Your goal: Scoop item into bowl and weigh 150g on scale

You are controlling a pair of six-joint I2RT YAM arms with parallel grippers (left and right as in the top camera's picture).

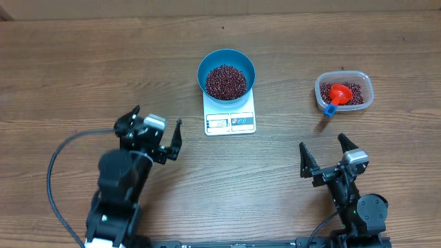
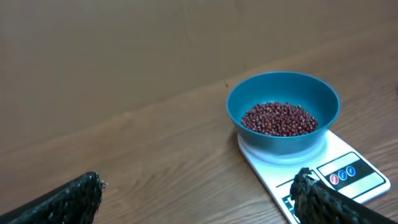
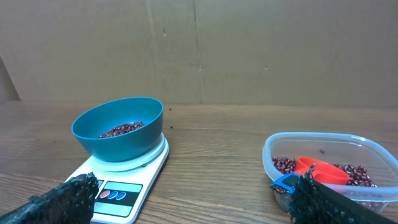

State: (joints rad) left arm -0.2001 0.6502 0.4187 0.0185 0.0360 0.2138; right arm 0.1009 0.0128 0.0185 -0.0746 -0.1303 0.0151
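Sitting heaped in the bowl (image 1: 203,71) atop the scale (image 1: 231,122) at twelve o'clock, the beans (image 1: 226,80) are placed for weighing. The left gripper (image 1: 158,114) at eight and the right gripper (image 1: 321,141) at four are both empty, jaws wide, likely so nothing loads the scale.

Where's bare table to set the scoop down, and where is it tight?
Widest bare wood lies left of the bowl and scale, beyond the left gripper. Also free: the strip between scale and tub, and the near stretch between left gripper and right gripper. Tightest: between the left gripper and the scale's corner.
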